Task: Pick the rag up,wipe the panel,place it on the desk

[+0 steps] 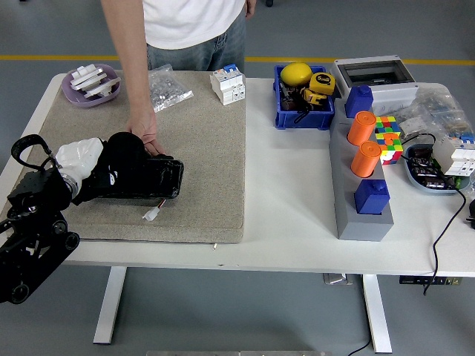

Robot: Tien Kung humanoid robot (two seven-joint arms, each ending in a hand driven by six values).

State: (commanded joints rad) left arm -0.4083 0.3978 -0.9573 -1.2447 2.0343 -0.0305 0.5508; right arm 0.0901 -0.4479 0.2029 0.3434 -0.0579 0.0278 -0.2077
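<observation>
The black rag [121,150] is bunched in my left hand [90,160], whose white fingers are shut on it. It lies on the left end of the black panel [158,179], which rests flat on the tan mat [200,148]. A person at the far side reaches down, and their hand [145,133] touches the panel's far edge just right of the rag. A small white connector [151,214] on a wire sticks out in front of the panel. My right hand does not show.
A purple bowl [92,82], a plastic bag [168,87] and a white breaker [228,83] stand along the mat's far edge. To the right are a blue bin [303,107], a grey block [360,215] with orange cylinders, and a colour cube [388,138].
</observation>
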